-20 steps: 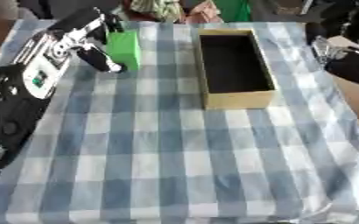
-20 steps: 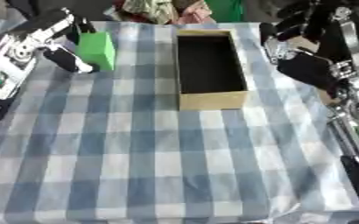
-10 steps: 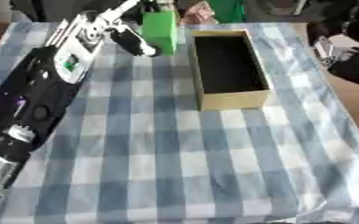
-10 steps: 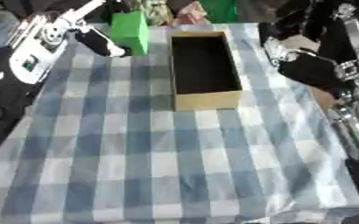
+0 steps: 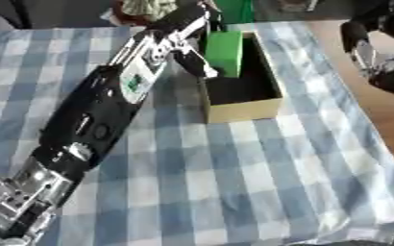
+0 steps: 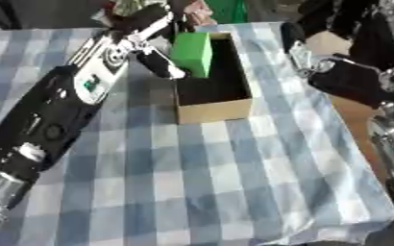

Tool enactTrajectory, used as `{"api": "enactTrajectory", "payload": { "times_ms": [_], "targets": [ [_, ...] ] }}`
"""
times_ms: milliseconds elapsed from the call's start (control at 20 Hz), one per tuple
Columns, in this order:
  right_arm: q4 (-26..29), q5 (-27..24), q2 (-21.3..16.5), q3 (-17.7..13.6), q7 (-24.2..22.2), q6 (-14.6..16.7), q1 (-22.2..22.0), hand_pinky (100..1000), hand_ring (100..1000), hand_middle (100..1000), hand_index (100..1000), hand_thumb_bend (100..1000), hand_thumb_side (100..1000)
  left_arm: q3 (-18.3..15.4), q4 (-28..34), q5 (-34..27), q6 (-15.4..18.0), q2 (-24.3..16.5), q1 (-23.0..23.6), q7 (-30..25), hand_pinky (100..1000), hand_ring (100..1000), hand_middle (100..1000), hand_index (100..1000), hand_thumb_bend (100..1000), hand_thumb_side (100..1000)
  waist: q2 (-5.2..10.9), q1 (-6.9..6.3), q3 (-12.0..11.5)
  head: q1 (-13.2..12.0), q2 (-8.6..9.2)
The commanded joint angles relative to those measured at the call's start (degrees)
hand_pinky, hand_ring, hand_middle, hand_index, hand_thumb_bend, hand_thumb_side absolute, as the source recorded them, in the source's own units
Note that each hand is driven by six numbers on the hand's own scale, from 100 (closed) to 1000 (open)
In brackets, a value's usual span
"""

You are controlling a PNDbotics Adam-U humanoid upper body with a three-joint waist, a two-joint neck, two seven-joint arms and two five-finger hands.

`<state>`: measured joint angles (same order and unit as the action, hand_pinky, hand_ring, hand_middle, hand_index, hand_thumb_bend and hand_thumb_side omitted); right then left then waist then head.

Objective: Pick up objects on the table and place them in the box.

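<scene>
1 green block (image 6: 192, 53) in left hand (image 6: 154, 45), over box (image 6: 211, 108), fingers blurred

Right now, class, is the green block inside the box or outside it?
Outside: the green block, held by the left hand, is above the box opening.

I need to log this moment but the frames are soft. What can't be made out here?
- Left hand fingers: blurred, behind the block.
- Right hand fingers: blurred in both views.
- Items at the far table edge: cut off.
</scene>
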<state>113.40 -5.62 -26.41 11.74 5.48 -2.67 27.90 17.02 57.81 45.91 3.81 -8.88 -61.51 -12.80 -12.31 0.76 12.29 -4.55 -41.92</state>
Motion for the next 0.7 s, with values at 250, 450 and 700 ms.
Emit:
{"api": "enactTrajectory", "payload": {
  "times_ms": [250, 450, 700],
  "targets": [
    [1.2, -0.5, -0.3, -0.1, 0.0, 0.1, 0.8, 555, 569, 558, 755, 277, 100, 0.2, -1.5, 2.8, 3.1, 1.4, -0.3, -0.4, 722, 747, 793, 883, 764, 251, 0.58, -0.23, 0.4, -0.3, 0.75],
    [1.2, -0.5, -0.4, -0.1, 0.2, 0.1, 0.6, 556, 568, 558, 755, 278, 100, 0.2, -1.7, 2.0, 4.5, 1.4, 0.0, -2.2, 768, 808, 869, 948, 832, 348, 0.77, -0.32, 0.1, -0.1, 0.82],
    [1.2, -0.4, -0.5, -0.4, 0.5, -0.1, 0.2, 556, 568, 557, 755, 277, 100, -0.6, 1.1, -0.4, 3.2, -0.4, 0.0, 0.0, 701, 716, 769, 880, 698, 220, 1.15, -0.29, -1.1, 0.3, 0.91]
  ]
}}
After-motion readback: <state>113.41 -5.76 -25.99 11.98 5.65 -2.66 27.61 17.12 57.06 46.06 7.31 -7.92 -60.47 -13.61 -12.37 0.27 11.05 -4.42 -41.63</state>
